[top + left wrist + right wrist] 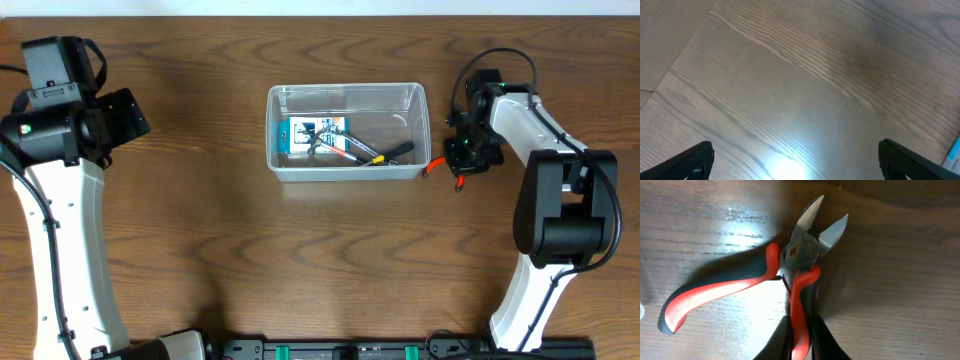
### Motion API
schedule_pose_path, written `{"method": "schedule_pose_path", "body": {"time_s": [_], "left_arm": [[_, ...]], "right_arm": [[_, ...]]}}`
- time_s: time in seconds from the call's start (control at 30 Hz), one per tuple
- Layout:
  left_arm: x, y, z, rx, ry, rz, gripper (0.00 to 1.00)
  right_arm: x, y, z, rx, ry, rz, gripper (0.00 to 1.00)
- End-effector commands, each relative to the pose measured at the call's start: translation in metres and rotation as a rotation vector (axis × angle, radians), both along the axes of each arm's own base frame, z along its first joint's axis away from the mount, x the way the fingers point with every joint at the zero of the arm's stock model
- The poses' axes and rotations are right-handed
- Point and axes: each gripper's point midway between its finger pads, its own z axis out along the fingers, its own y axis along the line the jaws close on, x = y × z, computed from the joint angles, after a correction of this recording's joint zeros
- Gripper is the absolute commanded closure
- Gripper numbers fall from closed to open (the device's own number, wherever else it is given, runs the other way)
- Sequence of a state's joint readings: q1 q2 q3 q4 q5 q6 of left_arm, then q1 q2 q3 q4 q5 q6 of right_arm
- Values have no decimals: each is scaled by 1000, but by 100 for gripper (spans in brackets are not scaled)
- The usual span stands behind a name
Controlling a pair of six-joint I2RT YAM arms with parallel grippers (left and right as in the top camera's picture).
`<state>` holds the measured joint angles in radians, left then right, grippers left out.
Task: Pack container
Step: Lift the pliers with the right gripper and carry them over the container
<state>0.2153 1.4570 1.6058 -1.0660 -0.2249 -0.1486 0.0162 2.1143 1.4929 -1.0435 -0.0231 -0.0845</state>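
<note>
Right wrist view: at the bottom centre, one red-and-black handle of the cutters (pixel 802 252) is pinched between the fingers of the right gripper (pixel 800 342), and the blades are spread open above. In the left wrist view the left gripper (pixel 795 160) is held wide open over the table (pixel 805 75). In the overhead view the container (pixel 347 88) is seen at upper centre, just left of the cutters, with a blue-and-white box (pixel 312 136) inside.

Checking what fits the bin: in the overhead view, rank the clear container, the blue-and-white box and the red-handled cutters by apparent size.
1. the container, largest by far.
2. the blue-and-white box, lying inside it.
3. the red-handled cutters: only red handle tips show beside the right gripper, so their place below the box is unsure.
</note>
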Motion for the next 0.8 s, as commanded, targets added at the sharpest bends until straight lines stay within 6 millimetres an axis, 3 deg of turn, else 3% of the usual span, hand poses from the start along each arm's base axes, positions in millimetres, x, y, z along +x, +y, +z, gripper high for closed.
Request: {"method": "schedule_pose_path", "body": {"time_s": [0.0,0.27,0.6,0.77], "left_arm": [[-1,4,1,20,8,-1,2],[-1,4,1,20,8,-1,2],[-1,4,1,20,8,-1,2],[-1,4,1,20,8,-1,2]], "right_arm": [[24,5,17,4,-59,11,99],[61,3,76,6,-167,47,98],[81,4,143,-32,-266,130,99],[88,13,163,-30,-313,151,99]]}}
